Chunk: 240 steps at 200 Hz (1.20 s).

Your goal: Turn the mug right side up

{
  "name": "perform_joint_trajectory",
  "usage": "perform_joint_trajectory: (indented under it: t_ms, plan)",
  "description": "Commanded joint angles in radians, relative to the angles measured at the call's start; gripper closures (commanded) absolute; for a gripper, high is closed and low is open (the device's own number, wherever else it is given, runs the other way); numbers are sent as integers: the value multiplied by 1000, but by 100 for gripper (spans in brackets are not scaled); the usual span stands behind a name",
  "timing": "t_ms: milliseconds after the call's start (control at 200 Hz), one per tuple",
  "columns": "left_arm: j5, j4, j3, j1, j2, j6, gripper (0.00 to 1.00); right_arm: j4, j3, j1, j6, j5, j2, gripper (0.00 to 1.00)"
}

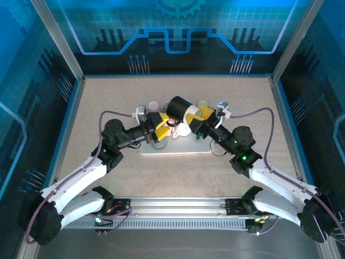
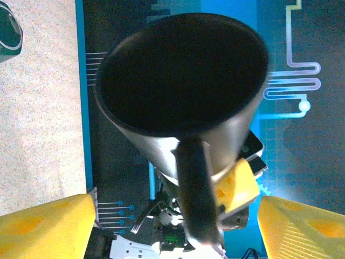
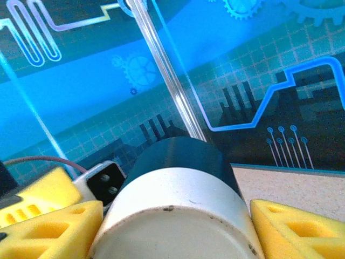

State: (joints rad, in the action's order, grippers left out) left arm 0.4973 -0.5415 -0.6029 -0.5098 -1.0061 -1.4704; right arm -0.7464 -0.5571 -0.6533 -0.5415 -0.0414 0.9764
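The mug (image 1: 180, 109), black with a white base band, hangs tilted in the air above the table's middle. My right gripper (image 3: 172, 237) is shut on the white base (image 3: 178, 216), one yellow finger (image 3: 296, 226) pressed to each side. In the left wrist view the mug's dark mouth (image 2: 183, 81) faces the camera and its handle (image 2: 197, 199) points toward me. My left gripper (image 2: 172, 226) is open, its yellow fingers (image 2: 43, 226) standing wide on both sides of the handle without touching it. From above, the left gripper (image 1: 161, 125) sits just left of the mug.
A grey tray (image 1: 175, 148) lies on the table under both grippers. A white cup (image 1: 182, 130) stands beneath the mug, a pale cup (image 1: 154, 105) behind on the left and a yellowish one (image 1: 203, 103) behind on the right. A dark cup (image 2: 8, 32) stands on the tabletop.
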Motion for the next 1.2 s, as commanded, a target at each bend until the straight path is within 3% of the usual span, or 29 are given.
perform_joint_trajectory:
  t_ms: [0, 125, 415, 530, 595, 655, 730, 835, 895, 945, 1080, 1195]
  plan:
    - [38, -164, 20, -13, -32, -63, 23, -201, -24, -1, 10, -39, -4, 70]
    - [55, -202, 3, -18, -57, -59, 30, -203, -33, -2, 3, -94, 12, 70]
    - [63, -240, 6, -18, -65, -21, 56, -191, -30, -1, -6, -193, 25, 70]
    - [55, -241, 12, -19, -45, 12, 76, -184, -15, -2, -14, -204, 22, 68]
    - [55, -247, 16, -19, -35, 27, 92, -167, -14, -1, -12, -216, 21, 66]
    - [49, -250, 24, -19, -21, 39, 100, -148, -16, -1, -7, -231, 19, 63]
    - [28, -234, 40, -18, 8, 63, 100, -116, -23, -3, -2, -237, 15, 57]
    - [-18, -196, 78, -19, 79, 130, 100, -80, -28, -3, -10, -238, 4, 36]
    - [-29, -85, 77, -18, 144, 227, 100, -72, -16, -3, -30, -205, -14, 20]
    - [-41, 81, 49, -18, 208, 335, 100, -71, -1, -2, -53, -174, -33, 12]
    - [-122, 512, -34, -19, 364, 649, 100, 61, -23, -2, 23, -195, -88, 9]
    - [-234, 807, -92, -20, 438, 839, 100, 401, -133, -2, 147, -176, -100, 13]
